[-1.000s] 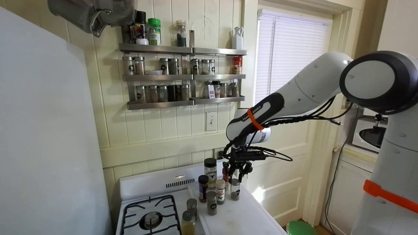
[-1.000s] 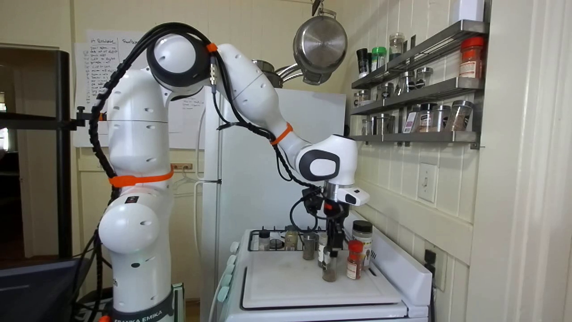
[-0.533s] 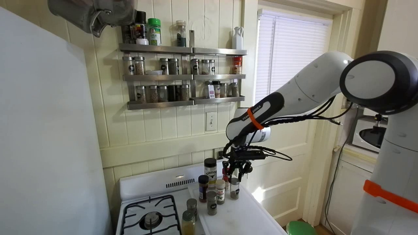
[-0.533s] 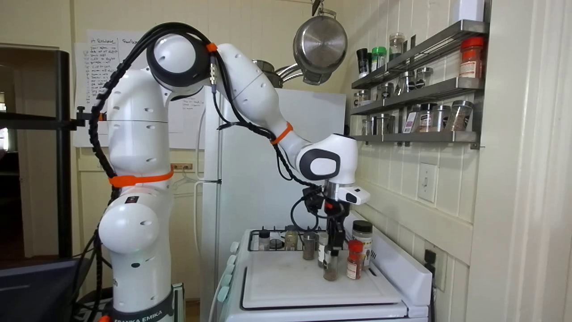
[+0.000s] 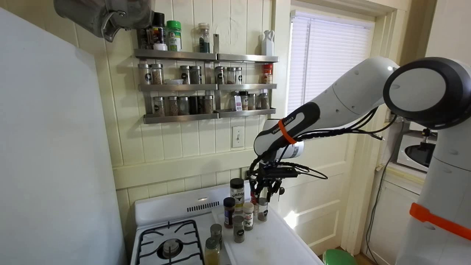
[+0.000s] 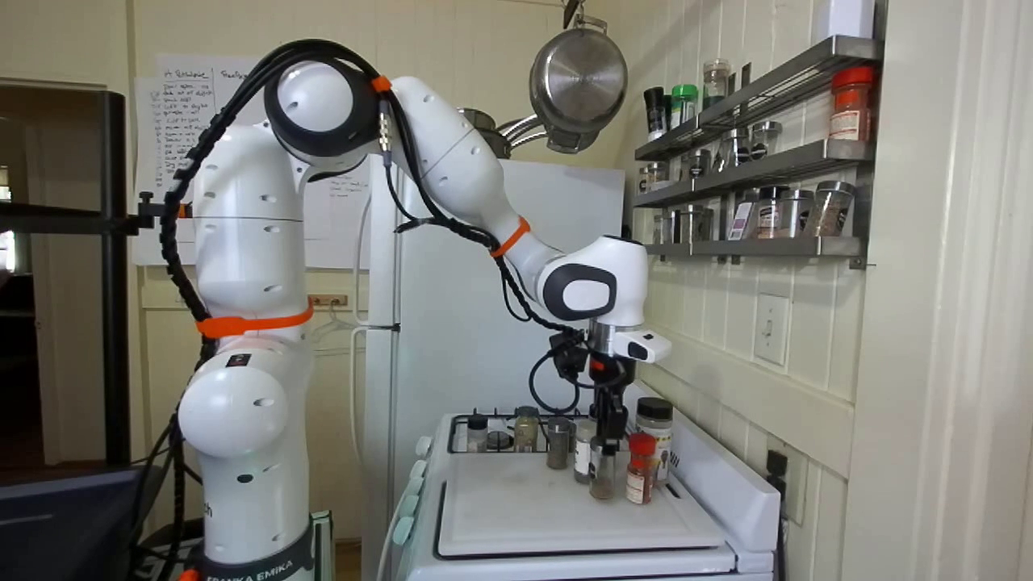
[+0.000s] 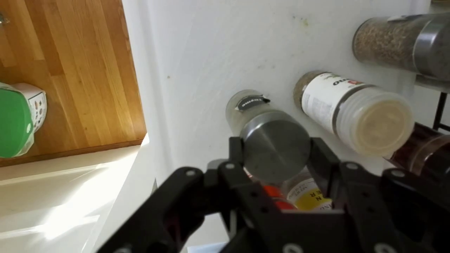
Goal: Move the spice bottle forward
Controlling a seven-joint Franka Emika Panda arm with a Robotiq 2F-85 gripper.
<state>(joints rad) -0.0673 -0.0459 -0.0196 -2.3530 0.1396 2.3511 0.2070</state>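
Note:
The spice bottle is a small clear glass jar with a flat silver lid and a dark label. It shows in both exterior views (image 5: 262, 213) (image 6: 602, 484) and in the wrist view (image 7: 242, 109). My gripper (image 5: 263, 200) is above it, and its fingers press on both sides of the lid in the wrist view (image 7: 276, 146). The gripper also shows in an exterior view (image 6: 609, 442), pointing down. The bottle stands near upright over the white stove cover (image 6: 516, 508); I cannot tell whether its base touches the cover.
Close by stand a cream-lidded bottle (image 7: 376, 121), a red-capped bottle (image 6: 640, 476), a tall black-capped bottle (image 5: 237, 195), a dark-capped bottle (image 5: 229, 215) and a grey-lidded jar (image 5: 238, 232). The stove's back panel (image 6: 710, 472) rises behind. A burner grate (image 5: 169, 243) lies beside the cover.
My gripper and the bottle have risen a little together and shifted slightly toward the back panel and the red-capped bottle. The other bottles have not moved.

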